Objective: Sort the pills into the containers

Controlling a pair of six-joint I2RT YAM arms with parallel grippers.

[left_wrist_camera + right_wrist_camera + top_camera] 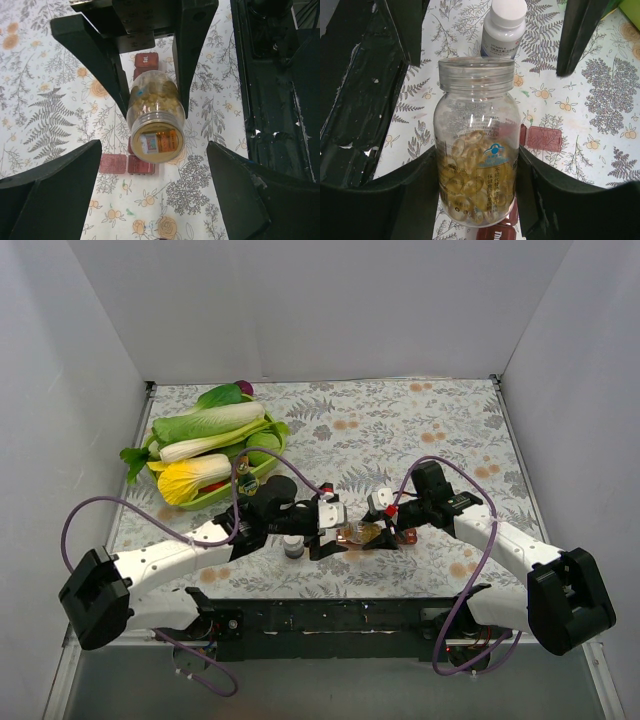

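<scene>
My right gripper (477, 167) is shut on a clear capped bottle (476, 150) of yellow gel capsules, gripping its lower body. The bottle (357, 534) is held just above the dark red strip of lidded compartments (542, 137), its mouth pointing towards my left gripper (155, 200). The left gripper is open wide and empty, and its fingers (577, 35) flank the bottle's mouth without touching it. In the left wrist view the bottle's mouth (156, 142) faces the camera and red compartments (126, 164) show under it. Part of the strip is hidden by the bottle.
A small grey bottle with a white cap (505, 25) stands on the near side of the left gripper, also seen in the top view (292, 547). A green tray (225, 495) of toy vegetables sits at the back left. The arms' black base rail (330, 618) runs along the near edge.
</scene>
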